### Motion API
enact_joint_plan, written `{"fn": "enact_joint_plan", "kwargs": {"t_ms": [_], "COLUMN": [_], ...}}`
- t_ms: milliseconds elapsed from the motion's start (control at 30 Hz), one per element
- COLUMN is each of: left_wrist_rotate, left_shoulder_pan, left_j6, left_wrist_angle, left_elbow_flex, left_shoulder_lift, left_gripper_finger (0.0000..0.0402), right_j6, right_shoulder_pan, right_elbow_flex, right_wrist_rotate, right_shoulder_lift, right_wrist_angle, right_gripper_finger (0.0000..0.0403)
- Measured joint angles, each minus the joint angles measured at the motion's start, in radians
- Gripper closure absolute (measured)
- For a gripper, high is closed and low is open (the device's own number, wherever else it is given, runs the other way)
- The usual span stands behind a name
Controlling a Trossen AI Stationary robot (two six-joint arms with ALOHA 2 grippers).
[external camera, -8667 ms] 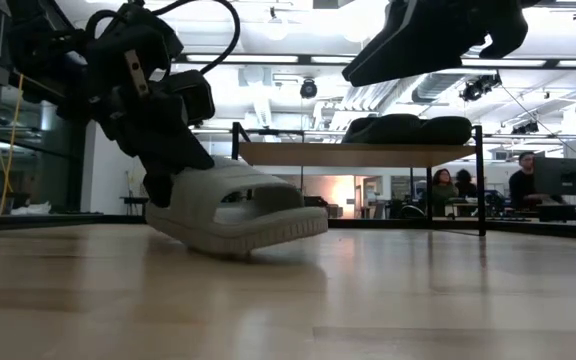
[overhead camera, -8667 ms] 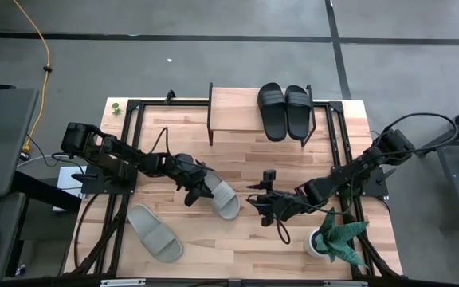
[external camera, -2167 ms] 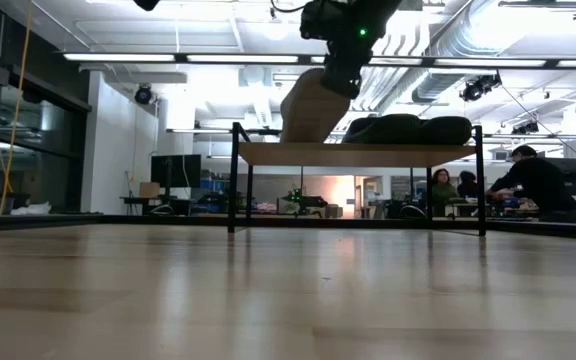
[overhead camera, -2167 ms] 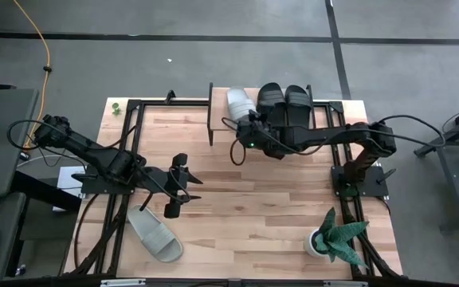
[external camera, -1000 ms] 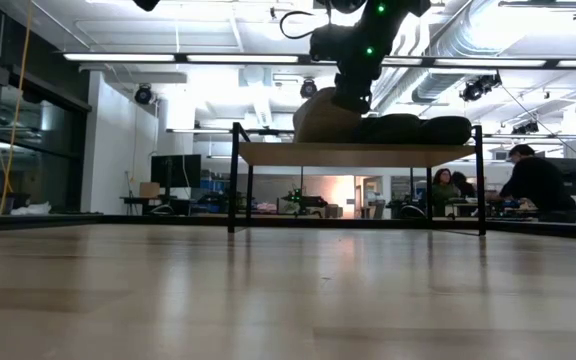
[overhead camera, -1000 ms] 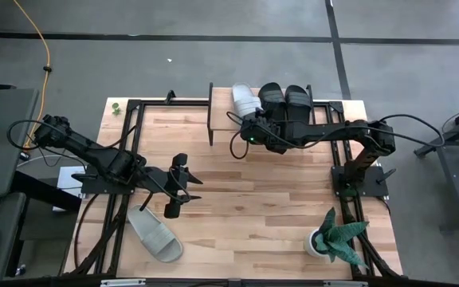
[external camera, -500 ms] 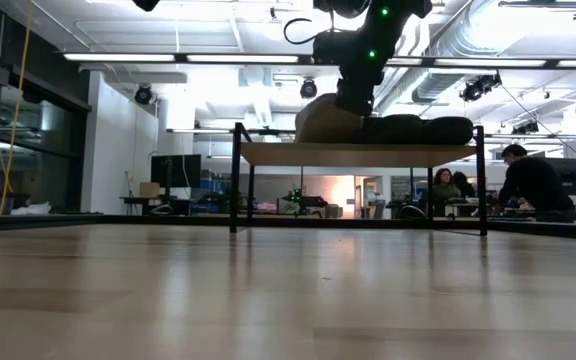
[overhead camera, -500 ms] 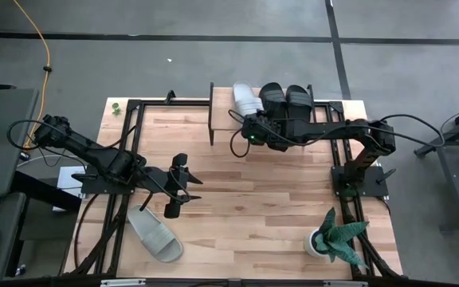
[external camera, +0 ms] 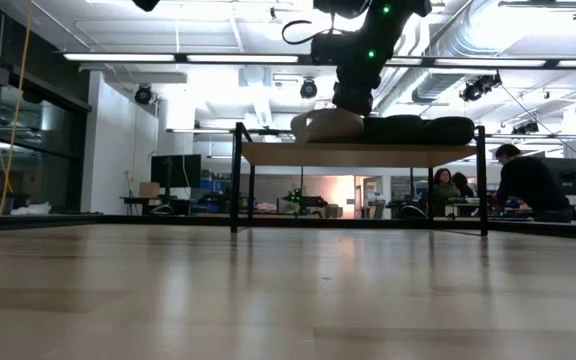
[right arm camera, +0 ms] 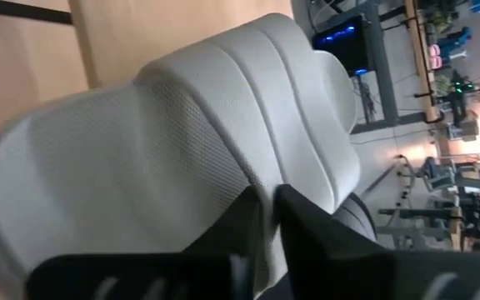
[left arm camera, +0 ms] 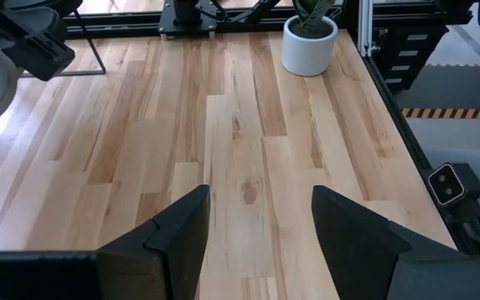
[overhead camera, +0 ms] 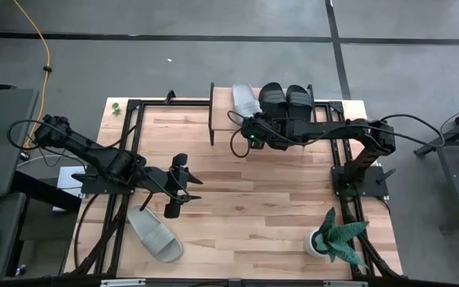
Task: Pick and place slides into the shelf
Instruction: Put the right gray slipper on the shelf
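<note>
One pale grey-green slide (overhead camera: 245, 99) lies on the shelf (overhead camera: 221, 119) to the left of two black slides (overhead camera: 272, 104) (overhead camera: 300, 100). In the low view it (external camera: 326, 125) rests flat on the shelf board (external camera: 358, 153). My right gripper (overhead camera: 250, 127) reaches in from the table's right and is shut on this slide. A second pale slide (overhead camera: 155, 233) lies sole down on the table at the near left. My left gripper (overhead camera: 188, 187) hovers open over the table beside it, with nothing between its fingers (left arm camera: 177, 242). My right gripper pinches the pale slide's strap at its near edge (right arm camera: 261, 193) between its two fingers (right arm camera: 307, 229). The fingers come from the shelf's near side, slanting down. The slide rests sole down on the shelf, lying flat, beside the black slide.
A potted plant in a white pot (overhead camera: 331, 237) stands at the table's near right corner. A black metal frame (overhead camera: 130, 127) runs along the table's sides. Bare wood tabletop (overhead camera: 253, 191) lies between the arms. People (external camera: 528, 185) are seated in the room beyond.
My right gripper has lowered the pale slide. The slide stood tilted with its far end raised above the shelf and now lies flat on the board beside the black slides.
</note>
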Motion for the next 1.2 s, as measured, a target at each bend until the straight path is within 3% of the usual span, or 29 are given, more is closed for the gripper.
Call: {"fn": "enact_joint_plan", "kwargs": {"t_ms": [267, 433, 1200], "left_wrist_rotate": [0.000, 0.000, 0.000], "left_shoulder_pan": [0.000, 0.000, 0.000], "left_j6": [-0.005, -0.005, -0.005], "left_wrist_angle": [0.000, 0.000, 0.002], "left_elbow_flex": [0.000, 0.000, 0.000], "left_shoulder_lift": [0.000, 0.000, 0.000], "left_gripper_finger": [0.0202, 0.0202, 0.0202], "right_j6": [0.016, 0.023, 0.000], "right_shoulder_pan": [0.001, 0.001, 0.000], "right_elbow_flex": [0.000, -0.001, -0.003], "right_wrist_rotate": [-0.016, -0.018, -0.101], "right_shoulder_lift": [0.000, 0.000, 0.003], "right_wrist_angle": [-0.003, 0.001, 0.065], "right_gripper_finger": [0.0268, 0.0228, 0.0221]}}
